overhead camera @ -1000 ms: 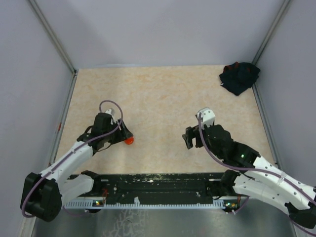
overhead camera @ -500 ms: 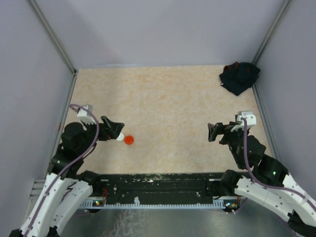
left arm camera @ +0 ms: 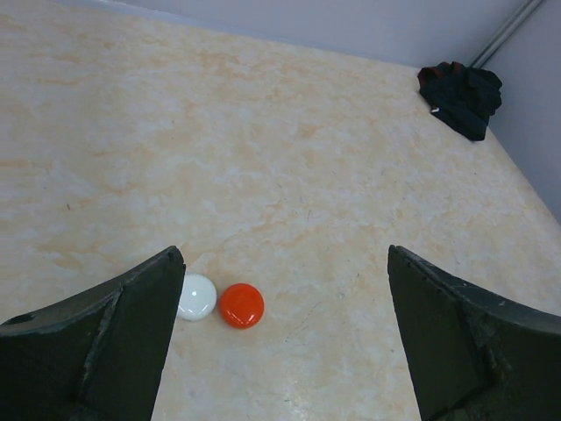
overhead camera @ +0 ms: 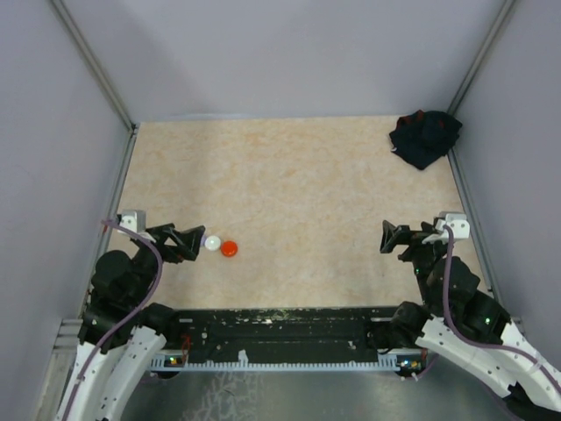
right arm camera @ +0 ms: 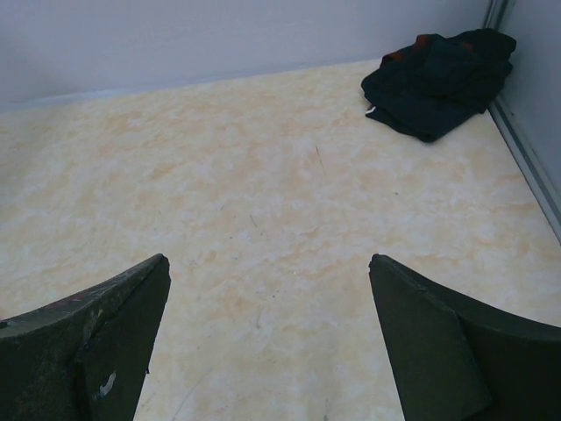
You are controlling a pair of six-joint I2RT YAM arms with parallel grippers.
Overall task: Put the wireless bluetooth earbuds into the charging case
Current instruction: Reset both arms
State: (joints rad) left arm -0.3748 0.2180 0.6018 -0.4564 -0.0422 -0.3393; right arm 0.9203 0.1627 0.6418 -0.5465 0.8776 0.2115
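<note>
Three coin-like round charging cases lie side by side at the table's left: a white case [overhead camera: 212, 242] [left arm camera: 196, 296] and an orange-red case [overhead camera: 229, 249] [left arm camera: 241, 305], both closed, and a lavender one partly hidden by my left gripper. No wireless bluetooth earbuds show in any view. My left gripper [overhead camera: 195, 240] [left arm camera: 285, 254] is open just left of the white case, with nothing between its fingers. In the left wrist view the white case sits beside the left finger. My right gripper [overhead camera: 386, 239] [right arm camera: 268, 260] is open and empty at the table's right, over bare tabletop.
A crumpled dark cloth [overhead camera: 425, 137] [left arm camera: 462, 96] [right arm camera: 438, 81] lies in the far right corner. Grey walls with metal rails close in the beige table [overhead camera: 289, 175] on three sides. A black rail [overhead camera: 280, 329] runs along the near edge between the arm bases.
Both arms have risen and moved outward. The left gripper opened and pulled away to the left, uncovering the white case beside the orange one. The right gripper opened wider.
</note>
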